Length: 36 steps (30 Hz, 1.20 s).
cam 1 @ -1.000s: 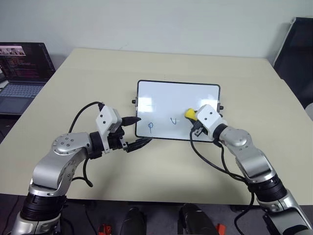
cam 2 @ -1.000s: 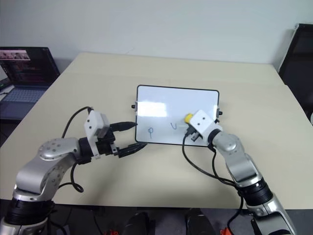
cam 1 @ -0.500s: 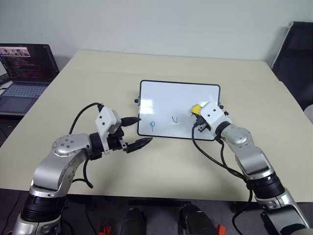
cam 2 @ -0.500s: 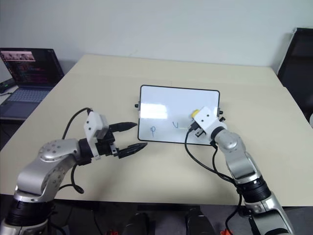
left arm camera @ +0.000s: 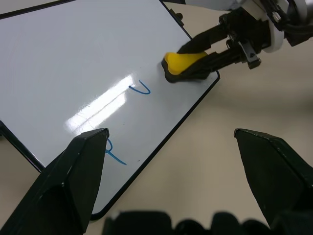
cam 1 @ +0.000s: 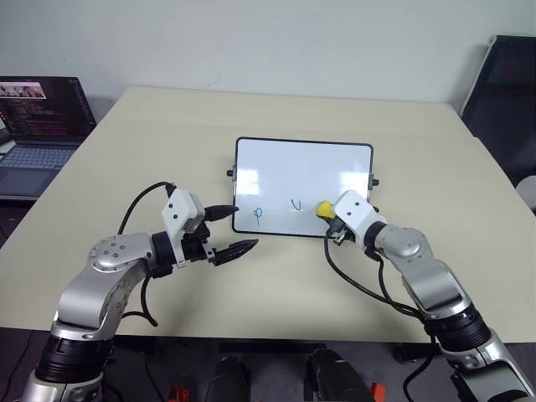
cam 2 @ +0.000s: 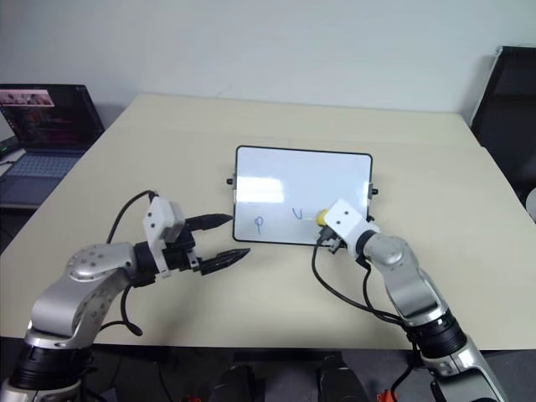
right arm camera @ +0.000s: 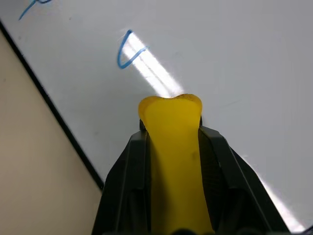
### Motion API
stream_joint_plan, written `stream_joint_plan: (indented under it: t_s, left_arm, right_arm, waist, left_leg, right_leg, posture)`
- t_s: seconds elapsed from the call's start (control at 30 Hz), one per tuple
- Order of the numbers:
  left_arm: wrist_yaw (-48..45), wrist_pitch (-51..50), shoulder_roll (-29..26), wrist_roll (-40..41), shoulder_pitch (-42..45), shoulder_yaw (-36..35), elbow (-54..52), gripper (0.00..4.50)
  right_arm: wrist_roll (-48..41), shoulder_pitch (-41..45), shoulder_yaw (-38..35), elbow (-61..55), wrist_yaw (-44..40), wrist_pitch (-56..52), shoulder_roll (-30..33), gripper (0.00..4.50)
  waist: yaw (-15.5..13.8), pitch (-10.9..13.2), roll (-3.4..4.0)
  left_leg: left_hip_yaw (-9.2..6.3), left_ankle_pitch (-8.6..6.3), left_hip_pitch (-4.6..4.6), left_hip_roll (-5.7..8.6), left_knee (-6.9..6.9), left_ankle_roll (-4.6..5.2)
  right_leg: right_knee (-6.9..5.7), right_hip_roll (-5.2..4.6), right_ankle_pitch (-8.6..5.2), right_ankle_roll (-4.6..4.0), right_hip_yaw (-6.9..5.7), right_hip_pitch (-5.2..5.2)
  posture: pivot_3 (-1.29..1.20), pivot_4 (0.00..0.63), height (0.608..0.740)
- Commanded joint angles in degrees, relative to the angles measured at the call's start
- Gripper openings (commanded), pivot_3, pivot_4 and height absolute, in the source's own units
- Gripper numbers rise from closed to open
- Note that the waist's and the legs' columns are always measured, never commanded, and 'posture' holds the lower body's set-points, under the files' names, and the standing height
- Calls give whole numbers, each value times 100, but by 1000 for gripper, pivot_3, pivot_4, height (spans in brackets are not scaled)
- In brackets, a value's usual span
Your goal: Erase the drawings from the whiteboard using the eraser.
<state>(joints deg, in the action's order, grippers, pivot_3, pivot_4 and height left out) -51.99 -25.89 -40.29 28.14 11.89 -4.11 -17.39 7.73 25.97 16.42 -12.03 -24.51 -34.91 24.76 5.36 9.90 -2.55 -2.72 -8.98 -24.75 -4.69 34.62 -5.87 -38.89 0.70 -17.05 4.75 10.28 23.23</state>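
Between the two black fingers of my right hand [cam 1: 328,216] sits the eraser [cam 1: 322,208], a yellow block with a black underside, clamped tight from both sides. Its black face rests on the whiteboard [cam 1: 301,172], low down near the right corner of the near long edge. Just beside the eraser, toward my left, is a blue V shape [cam 1: 295,204], close but apart from the block. Further along the same near edge stands a blue loop [cam 1: 258,215] on a short stem. The rest of the white surface looks bare, with a bright glare streak across it in the right wrist view.

My left hand [cam 1: 233,229] hovers just off the board's near left corner, its fingers spread well apart and gripping nothing; one fingertip reaches over the black frame at that corner, the other hangs over the bare worktop [cam 1: 151,142]. Whether that upper tip touches the frame I cannot tell.

The whiteboard stands tilted up in the middle of the pale worktop, long sides running across in front of me, small black knobs [cam 1: 229,173] on its short sides. Off beyond the worktop's far left edge an open laptop [cam 1: 38,117] shows a lit screen, and a dark chair [cam 1: 502,92] stands past the far right corner.
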Motion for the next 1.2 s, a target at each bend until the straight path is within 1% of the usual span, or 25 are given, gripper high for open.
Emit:
stream_joint_plan:
  t_s: [0.03, 0.1, 0.17, 0.3, 0.43, 0.57, 0.73, 0.87, 1.2]
  left_arm:
    - [-30, 133, 10, 4, -1, -76, -51, 4500]
    - [0, 129, 20, 15, -56, -119, -42, 4500]
    - [61, 78, 30, 78, -150, -237, -28, 4500]
    - [90, 34, -38, 203, -443, -600, 61, 4500]
    - [124, 124, -50, 238, -728, -968, 147, 4500]
    - [217, 178, 65, 277, -812, -1177, 179, 4500]
    - [227, 180, 132, 281, -864, -1214, 78, 4500]
    - [141, 242, 48, 211, -838, -1129, 53, 4500]
    - [163, 242, 56, 129, -784, -1020, -1, 4500]
  right_arm:
    - [158, 86, -401, 245, 376, 28, -27, 997]
    - [91, 46, -483, 164, 366, 45, -49, 997]
    - [-148, -108, -605, -107, 185, 22, -54, 997]
    - [-871, -567, -922, -929, -329, 15, -94, 996]
    - [-1628, -937, -1268, -1695, -740, 188, -132, 996]
    - [-2018, -1185, -1410, -2036, -982, 132, 11, 996]
    - [-2215, -1617, -1303, -2269, -1324, 185, 380, 996]
    - [-2229, -1884, -1183, -2345, -1501, 264, 624, 996]
    - [-2284, -1789, -1069, -2332, -1487, 352, 638, 996]
  waist:
    - [5, 0, 0]
    - [1, 1, 0]
    - [1, 2, 1]
    - [-17, 2, 1]
    - [-28, 11, 16]
    - [-45, 11, 16]
    - [-60, 12, 15]
    - [-60, 12, 14]
    - [-48, 12, 14]
  left_leg:
    - [0, 0, 0, 1, 0, 0]
    - [0, 0, -1, 4, 0, 0]
    - [0, 0, -1, 6, 0, 0]
    - [1, -2, -4, 5, -15, -1]
    - [4, -6, -17, 1, -83, -5]
    - [-8, -19, -17, -4, -95, -21]
    - [-9, -30, -17, -1, -92, -38]
    - [-9, -30, -15, -1, -88, -38]
    - [-9, -29, -12, 0, -70, -38]
  right_leg:
    - [2, -1, 0, 0, 1, 0]
    - [5, -4, 0, 0, 1, -2]
    - [5, -6, 0, 0, 2, 0]
    - [3, -6, -1, 2, 0, 2]
    - [-5, -2, -32, 0, -6, 12]
    - [-8, 2, -51, 17, -23, 12]
    - [0, -2, -65, 20, -24, 2]
    - [-3, -2, -81, -10, -24, 1]
    - [-7, -2, -72, -8, -22, -4]
  posture:
    - [0, 150, 740]
    - [0, 150, 740]
    - [0, 150, 740]
    - [0, 150, 740]
    - [0, 150, 740]
    - [0, 150, 740]
    - [0, 150, 740]
    - [0, 150, 740]
    - [0, 150, 740]
